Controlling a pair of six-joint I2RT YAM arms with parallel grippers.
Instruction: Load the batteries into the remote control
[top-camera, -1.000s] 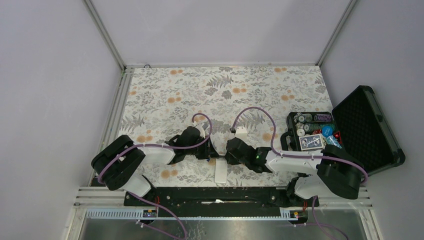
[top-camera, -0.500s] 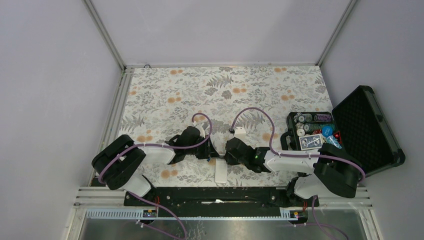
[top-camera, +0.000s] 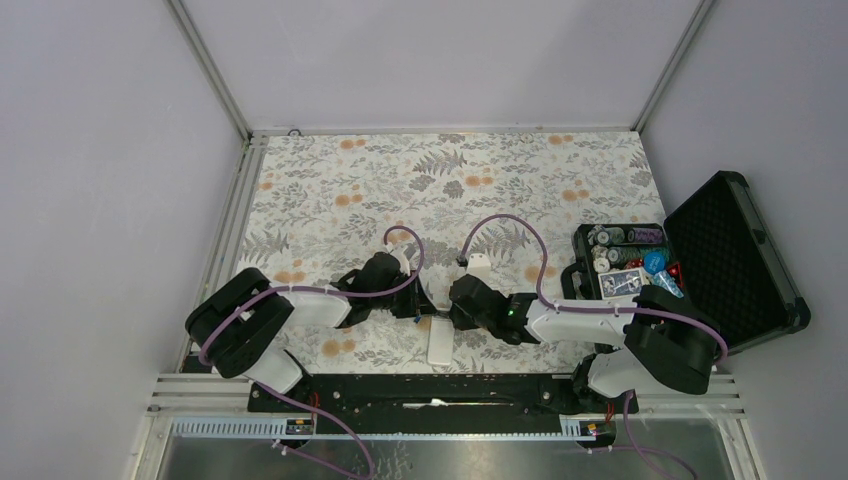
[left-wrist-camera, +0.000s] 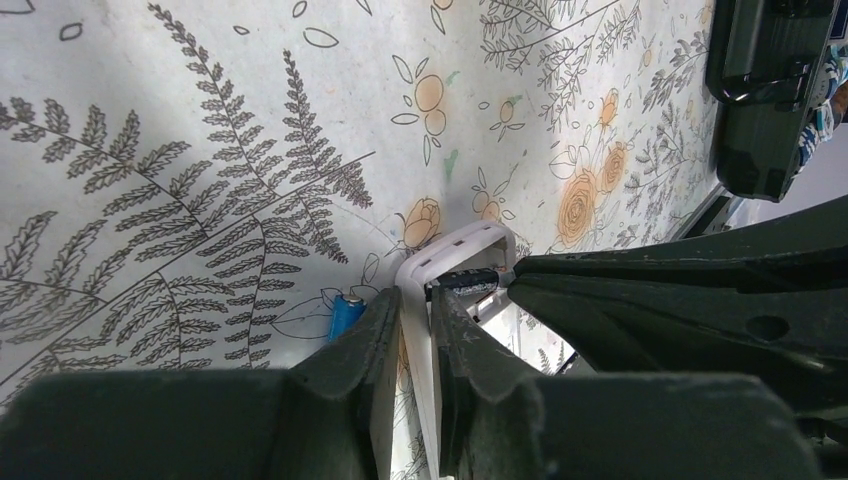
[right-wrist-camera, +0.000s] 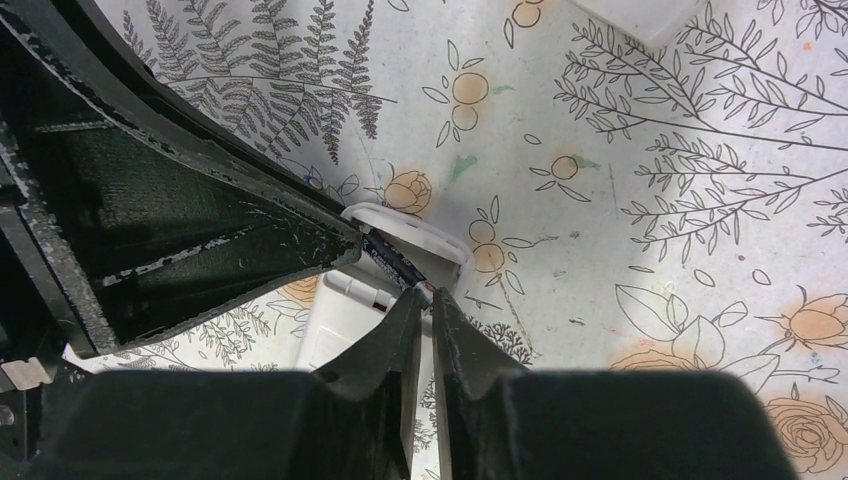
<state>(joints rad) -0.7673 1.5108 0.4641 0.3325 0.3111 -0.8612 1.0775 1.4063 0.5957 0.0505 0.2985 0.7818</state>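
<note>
The white remote control (top-camera: 440, 345) lies near the front edge between my two grippers, its open battery bay up. My left gripper (left-wrist-camera: 413, 297) is shut on the remote's side wall (left-wrist-camera: 455, 250). One battery (left-wrist-camera: 462, 279) lies dark in the bay. My right gripper (right-wrist-camera: 425, 295) is shut, with its fingertips against that battery's (right-wrist-camera: 392, 262) pale end over the remote (right-wrist-camera: 340, 325). A second, bright blue battery (left-wrist-camera: 345, 314) lies loose on the cloth beside my left fingers. From above, the left gripper (top-camera: 422, 305) and right gripper (top-camera: 450, 308) nearly meet.
A small white piece (top-camera: 482, 265) lies on the floral cloth just behind the right gripper. An open black case (top-camera: 745, 250) with chip stacks, a card deck and red dice stands at the right. Metal rails run along the front edge.
My right gripper has edged a little to the left against the remote. The remote's near end has shifted slightly left. The left arm has hardly moved.
</note>
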